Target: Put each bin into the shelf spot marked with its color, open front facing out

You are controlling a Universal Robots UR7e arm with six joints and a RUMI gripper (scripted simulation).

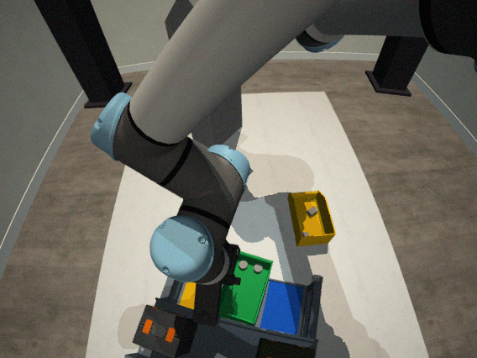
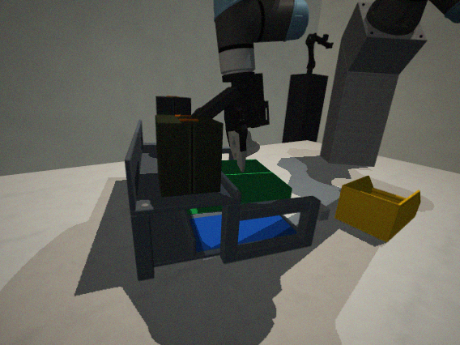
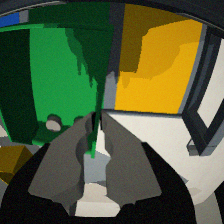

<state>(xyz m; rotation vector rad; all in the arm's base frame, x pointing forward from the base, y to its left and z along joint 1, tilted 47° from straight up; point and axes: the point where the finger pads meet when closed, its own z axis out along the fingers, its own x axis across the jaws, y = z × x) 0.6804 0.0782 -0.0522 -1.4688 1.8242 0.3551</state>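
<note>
The green bin (image 1: 245, 290) holds two grey round parts (image 1: 250, 266) and lies partly inside the dark shelf (image 2: 219, 210), its outer end sticking out over the table. It also shows in the exterior view (image 2: 253, 182) and the wrist view (image 3: 50, 75). My gripper (image 2: 241, 163) is shut on the bin's thin side wall, which runs between the fingertips in the wrist view (image 3: 95, 122). The yellow bin (image 1: 311, 218) with grey parts sits on the table to the right, apart from the shelf. The shelf floor shows a yellow mark (image 1: 188, 295) and a blue mark (image 1: 282, 307).
Dark boxes (image 2: 188, 155) with orange marks stand on the shelf's upper board beside my wrist. A grey column (image 2: 364, 93) and a black stand (image 2: 304, 107) rise behind the table. Black posts (image 1: 76, 46) stand on the floor.
</note>
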